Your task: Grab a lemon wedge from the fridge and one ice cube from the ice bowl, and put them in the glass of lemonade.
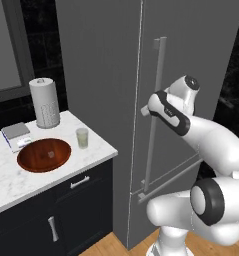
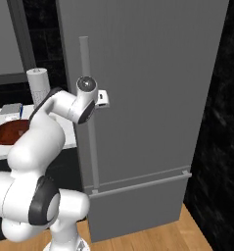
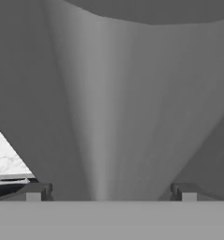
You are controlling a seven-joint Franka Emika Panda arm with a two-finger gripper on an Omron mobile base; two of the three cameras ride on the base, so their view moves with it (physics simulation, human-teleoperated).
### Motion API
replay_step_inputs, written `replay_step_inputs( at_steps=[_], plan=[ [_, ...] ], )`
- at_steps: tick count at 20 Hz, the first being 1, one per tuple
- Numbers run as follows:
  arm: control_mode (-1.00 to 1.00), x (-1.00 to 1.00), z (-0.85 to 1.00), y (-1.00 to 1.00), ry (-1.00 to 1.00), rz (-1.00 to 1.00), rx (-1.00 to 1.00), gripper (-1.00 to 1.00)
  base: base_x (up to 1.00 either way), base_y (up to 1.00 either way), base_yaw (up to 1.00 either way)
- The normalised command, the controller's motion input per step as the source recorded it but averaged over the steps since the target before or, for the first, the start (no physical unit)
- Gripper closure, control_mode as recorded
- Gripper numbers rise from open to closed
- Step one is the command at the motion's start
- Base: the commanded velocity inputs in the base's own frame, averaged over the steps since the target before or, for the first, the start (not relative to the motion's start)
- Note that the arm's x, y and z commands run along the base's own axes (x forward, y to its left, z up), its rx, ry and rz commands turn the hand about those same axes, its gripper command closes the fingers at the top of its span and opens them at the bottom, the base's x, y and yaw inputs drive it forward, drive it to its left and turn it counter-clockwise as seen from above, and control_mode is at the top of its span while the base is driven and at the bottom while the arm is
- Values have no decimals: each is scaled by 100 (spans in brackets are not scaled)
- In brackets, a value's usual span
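The grey fridge (image 1: 101,75) (image 2: 152,98) stands shut, so the lemon wedge is hidden. My gripper (image 1: 145,111) (image 2: 105,98) (image 3: 111,190) is pressed up to the fridge's long vertical bar handle (image 1: 158,90) (image 2: 85,63) (image 3: 101,117). It is open, with one fingertip on each side of the bar. The reddish-brown ice bowl (image 1: 44,154) (image 2: 8,131) sits on the marble counter left of the fridge. The glass of lemonade (image 1: 82,137) stands just to the bowl's right. An ice cube in the bowl is faint but can be made out.
A white paper-towel roll (image 1: 44,102) (image 2: 37,86) stands at the counter's back, with a flat grey-blue pad (image 1: 17,134) beside the bowl. Dark base cabinets (image 1: 81,200) sit under the counter (image 1: 21,180). A black wall (image 2: 221,122) flanks the fridge on the right.
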Motion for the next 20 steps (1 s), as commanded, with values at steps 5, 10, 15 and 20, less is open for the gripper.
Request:
replay_step_inputs(
  at_steps=[5,10,15,20],
  plan=[
    [-100,24,-26,0,0,0,4,-100,0,0,0],
    [-100,14,-17,0,0,0,5,-100,0,0,0],
    [-100,0,0,0,0,0,0,100,0,0,0],
    [-100,0,0,0,0,0,0,100,0,0,0]
  ],
)
